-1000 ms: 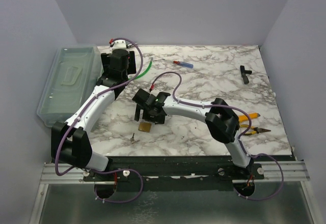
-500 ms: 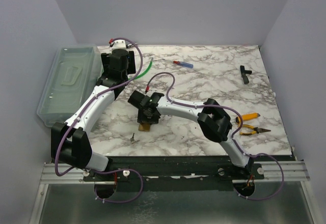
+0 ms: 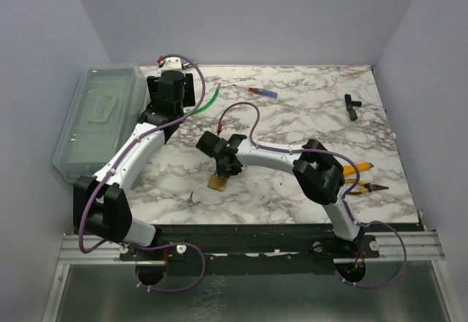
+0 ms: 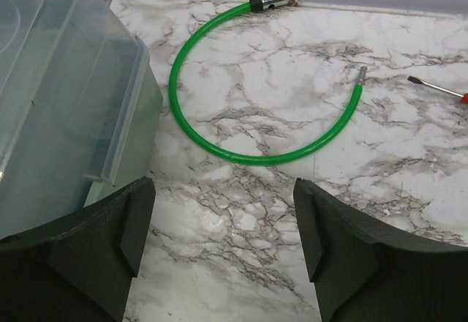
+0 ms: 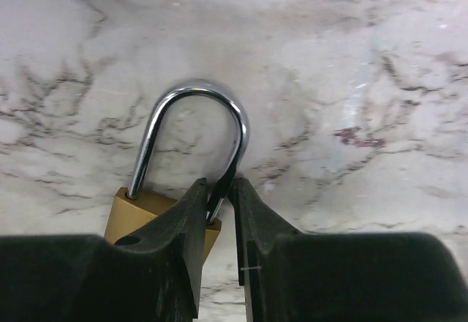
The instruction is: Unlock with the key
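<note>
The padlock [image 3: 216, 182] lies flat on the marble worktop [image 3: 278, 197]. It has a squat brass body and a bright chrome shackle [image 5: 194, 91] bent in a tall, narrow arch. In the right wrist view the brass body is mostly hidden behind the fingers, with only the two upper corners showing. One leg of the shackle runs down into the left corner. The other leg passes between the two black fingertips, so it cannot be told whether the shackle is latched.

The right tool [image 5: 218, 190] is clamped on that second leg, its fingertips pressed to the chrome from either side just above the brass.

The key [image 3: 190, 198] is a small dark piece lying on the worktop just left of the padlock and a little nearer the arm bases, apart from it.

The left tool [image 4: 223, 249] is well beyond the padlock on the left, with its fingers spread wide and nothing between them. A green tube [image 4: 256, 159] with metal ends curls on the marble beyond this tool, next to a clear box [image 4: 58, 102]. A screwdriver [image 4: 435, 88] lies to the right of the tube. Yellow-handled pliers [image 3: 362, 179] lie well to the right of the padlock.
</note>
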